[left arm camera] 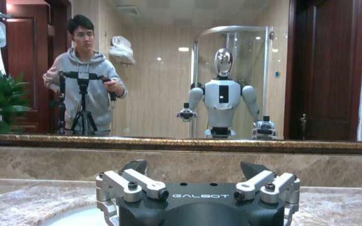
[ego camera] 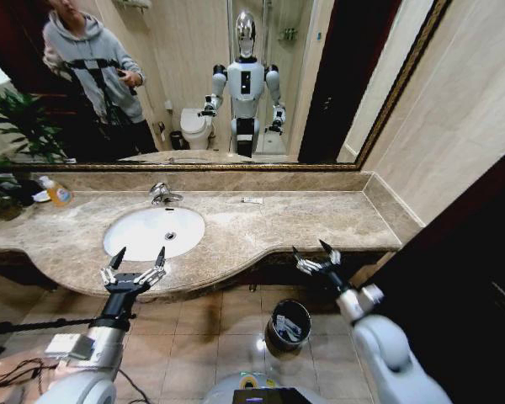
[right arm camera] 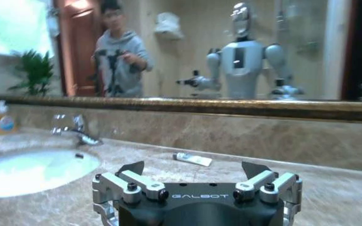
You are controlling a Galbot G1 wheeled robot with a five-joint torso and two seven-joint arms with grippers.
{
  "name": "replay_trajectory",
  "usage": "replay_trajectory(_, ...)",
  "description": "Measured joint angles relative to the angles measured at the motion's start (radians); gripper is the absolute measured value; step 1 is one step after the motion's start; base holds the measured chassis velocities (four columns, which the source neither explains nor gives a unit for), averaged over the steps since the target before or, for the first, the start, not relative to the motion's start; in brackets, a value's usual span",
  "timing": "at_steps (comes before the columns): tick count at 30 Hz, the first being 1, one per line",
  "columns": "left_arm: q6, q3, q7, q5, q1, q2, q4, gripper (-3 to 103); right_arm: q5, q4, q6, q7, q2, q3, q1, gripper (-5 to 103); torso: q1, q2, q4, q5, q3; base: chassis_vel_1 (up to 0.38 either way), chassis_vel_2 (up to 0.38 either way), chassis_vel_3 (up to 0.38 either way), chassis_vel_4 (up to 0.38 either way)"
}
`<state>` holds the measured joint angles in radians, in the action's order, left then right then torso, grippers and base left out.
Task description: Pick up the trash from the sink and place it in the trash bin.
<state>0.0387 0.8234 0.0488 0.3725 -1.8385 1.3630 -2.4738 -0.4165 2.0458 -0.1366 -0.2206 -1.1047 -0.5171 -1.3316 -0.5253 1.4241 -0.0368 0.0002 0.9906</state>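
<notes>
**A:** What is nearest you, and how do your grippers stand?

**Me:** My left gripper (ego camera: 138,263) hangs spread wide at the counter's front edge, just before the sink (ego camera: 126,244). My right gripper (ego camera: 316,257) is spread too, off the counter's right front, above the floor. Both arms reach forward, half bent, wrists level. Neither holds anything.

**A:** And the bin?

**Me:** The bin (ego camera: 273,330) stands on the floor tiles below the counter, between my arms and nearer my right. Pale bits already lie in it.

**A:** Where is the trash?

**Me:** The basin looks bare apart from its drain. The one piece I can see is a small white tube (ego camera: 252,200) with a dark end, lying flat on the counter (ego camera: 320,220) near the back wall, right of the faucet (ego camera: 161,194).

**A:** How would it handle?

**Me:** I judge it light, soft and a little slick. I'd pinch across its middle, gently, so it neither squirts sideways nor rolls.
</notes>
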Motion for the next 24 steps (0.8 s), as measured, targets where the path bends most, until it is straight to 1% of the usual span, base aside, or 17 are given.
replay_trajectory(2,0.000,0.000,0.000,0.000,0.000,0.000,0.000,100,-0.011,-0.058,-0.001,-0.009,0.031,0.050,0.091,100,0.000,0.000,0.0000,0.0000,0.000,0.000,0.000,0.000,0.000)
replay_trajectory(3,0.000,0.000,0.000,0.000,0.000,0.000,0.000,100,-0.025,-0.121,-0.001,-0.017,0.051,0.110,0.189,100,0.000,0.000,-0.0001,0.0000,0.000,0.000,0.000,0.000,0.000)
replay_trajectory(4,0.000,0.000,0.000,0.000,0.000,0.000,0.000,100,-0.025,-0.121,-0.001,-0.017,0.051,0.110,0.189,100,0.000,0.000,-0.0001,0.0000,0.000,0.000,0.000,0.000,0.000)
replay_trajectory(6,0.000,0.000,0.000,0.000,0.000,0.000,0.000,100,-0.042,-0.231,0.002,-0.043,0.061,0.204,0.322,100,0.000,0.000,-0.0002,-0.0001,0.000,0.000,0.000,0.000,0.000)
replay_trajectory(7,0.000,0.000,0.000,0.000,0.000,0.000,0.000,100,-0.069,-0.357,-0.001,-0.065,0.054,0.306,0.465,100,0.000,0.000,0.0001,-0.0001,0.000,0.000,0.000,0.000,0.000)
replay_trajectory(9,0.000,0.000,0.000,0.000,0.000,0.000,0.000,100,-0.087,-0.463,-0.012,-0.058,0.021,0.395,0.602,100,0.000,0.000,-0.0002,-0.0003,0.000,0.000,0.000,0.000,0.000)
replay_trajectory(10,0.000,0.000,0.000,0.000,0.000,0.000,0.000,100,-0.086,-0.499,-0.013,-0.056,0.004,0.421,0.642,100,0.000,0.000,-0.0003,-0.0003,0.000,0.000,0.000,0.000,0.000)
replay_trajectory(11,0.000,0.000,0.000,0.000,0.000,0.000,0.000,100,-0.086,-0.499,-0.013,-0.056,0.004,0.421,0.642,100,0.000,0.000,-0.0003,-0.0003,0.000,0.000,0.000,0.000,0.000)
replay_trajectory(13,0.000,0.000,0.000,0.000,0.000,0.000,0.000,100,-0.058,-0.585,-0.016,-0.050,-0.043,0.466,0.728,100,0.000,0.000,-0.0005,-0.0006,0.000,0.000,0.000,0.000,0.000)
replay_trajectory(14,0.000,0.000,0.000,0.000,0.000,0.000,0.000,100,-0.058,-0.585,-0.016,-0.050,-0.043,0.466,0.728,100,0.000,0.000,-0.0005,-0.0006,0.000,0.000,0.000,0.000,0.000)
replay_trajectory(16,0.000,0.000,0.000,0.000,0.000,0.000,0.000,100,-0.022,-0.653,-0.018,-0.037,-0.084,0.487,0.775,100,0.000,0.000,-0.0002,-0.0006,0.000,0.000,0.000,0.000,0.000)
replay_trajectory(19,0.000,0.000,0.000,0.000,0.000,0.000,0.000,100,0.004,-0.693,-0.017,-0.030,-0.103,0.492,0.790,100,0.000,0.000,-0.0001,-0.0005,0.000,0.000,0.000,0.000,0.000)
replay_trajectory(21,0.000,0.000,0.000,0.000,0.000,0.000,0.000,100,0.031,-0.742,-0.012,-0.017,-0.130,0.505,0.813,100,0.000,0.000,0.0004,-0.0003,0.000,0.000,0.000,0.000,0.000)
replay_trajectory(24,0.000,0.000,0.000,0.000,0.000,0.000,0.000,100,0.055,-0.809,-0.001,0.000,-0.170,0.528,0.853,100,0.000,0.000,0.0002,-0.0002,0.000,0.000,0.000,0.000,0.000)
